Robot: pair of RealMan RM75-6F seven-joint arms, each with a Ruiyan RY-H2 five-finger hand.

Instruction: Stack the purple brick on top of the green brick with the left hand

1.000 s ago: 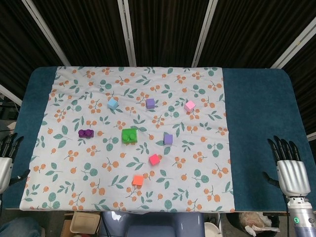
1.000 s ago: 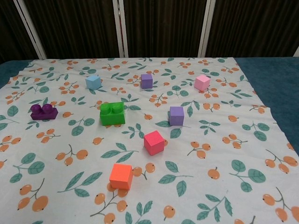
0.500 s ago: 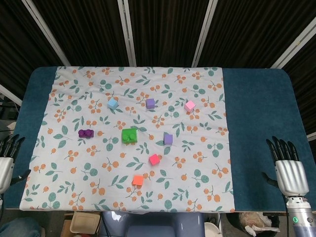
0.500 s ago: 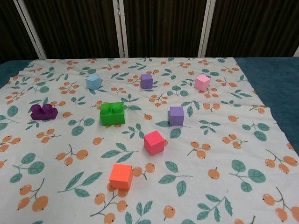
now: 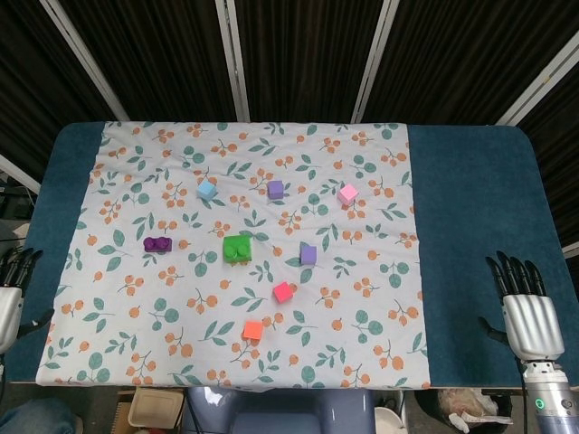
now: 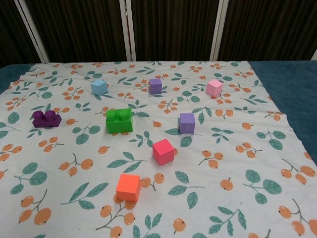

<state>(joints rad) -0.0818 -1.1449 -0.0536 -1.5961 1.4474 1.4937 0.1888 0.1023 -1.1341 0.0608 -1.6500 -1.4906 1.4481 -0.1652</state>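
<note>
The purple brick (image 5: pixel 158 243) (image 6: pixel 46 119) lies flat on the patterned cloth at the left. To its right stands the taller green brick (image 5: pixel 237 248) (image 6: pixel 119 120), a gap apart from it. My left hand (image 5: pixel 9 297) shows at the left edge of the head view, off the table's front left corner, fingers spread and holding nothing. My right hand (image 5: pixel 526 312) hangs at the front right, over the blue table surface, fingers apart and empty. Neither hand appears in the chest view.
Several small cubes dot the cloth: light blue (image 5: pixel 206 190), lilac (image 5: pixel 276 189), pink (image 5: pixel 347 193), another lilac (image 5: pixel 308 254), magenta (image 5: pixel 283 292) and orange (image 5: pixel 252 330). Blue table surface (image 5: pixel 479 217) borders the cloth on both sides.
Both hands have stayed almost in place in the head view. The bricks and cubes have not moved.
</note>
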